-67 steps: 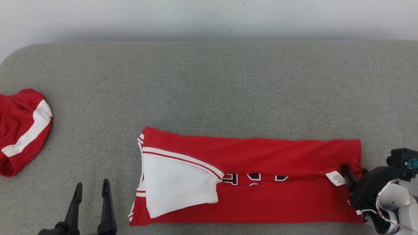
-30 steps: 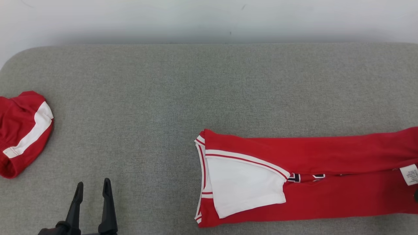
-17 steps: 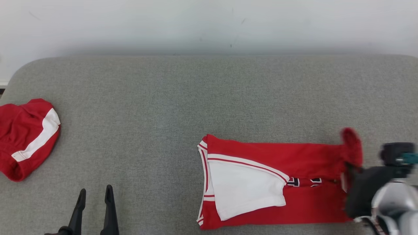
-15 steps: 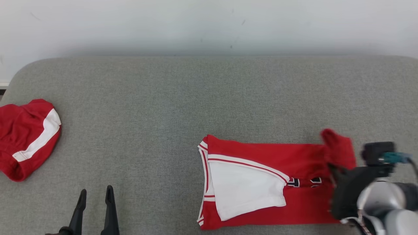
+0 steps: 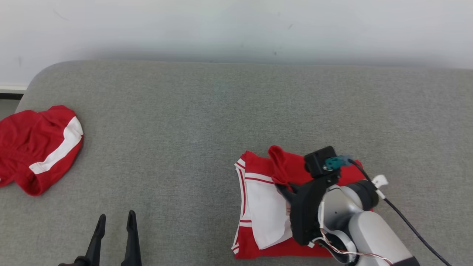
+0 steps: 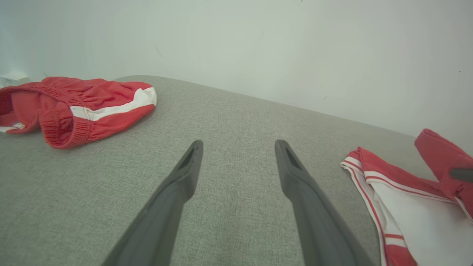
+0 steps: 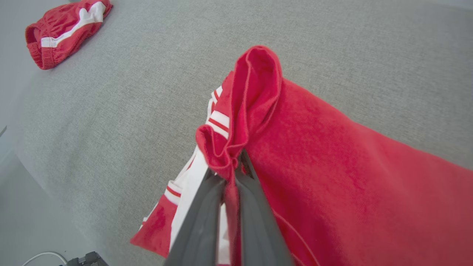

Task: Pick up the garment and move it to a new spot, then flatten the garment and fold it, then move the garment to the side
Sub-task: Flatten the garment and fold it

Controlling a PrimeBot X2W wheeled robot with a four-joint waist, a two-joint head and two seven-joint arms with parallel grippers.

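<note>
The garment [image 5: 258, 201] is a red jersey with white sleeves and striped trim, lying folded lengthwise on the grey cushion at the lower right. My right gripper [image 5: 281, 187] is shut on its red hem end [image 7: 255, 88] and holds that end raised over the sleeve end, so the jersey is doubling over on itself. In the right wrist view the fingers [image 7: 207, 207] pinch bunched red cloth. My left gripper [image 5: 115, 218] stands open at the lower left, with nothing between its fingers [image 6: 184, 177], apart from the jersey [image 6: 399, 199].
A second red garment with a white stripe [image 5: 40, 147] lies crumpled at the cushion's left edge, also in the left wrist view [image 6: 77, 103]. A pale wall runs behind the grey cushion [image 5: 207, 111]. The right arm's black cable [image 5: 414, 229] trails off to the lower right.
My right gripper has carried the hem end leftward over the jersey, from the far right to above the white sleeve. The head camera has shifted a little. The left gripper has stayed put.
</note>
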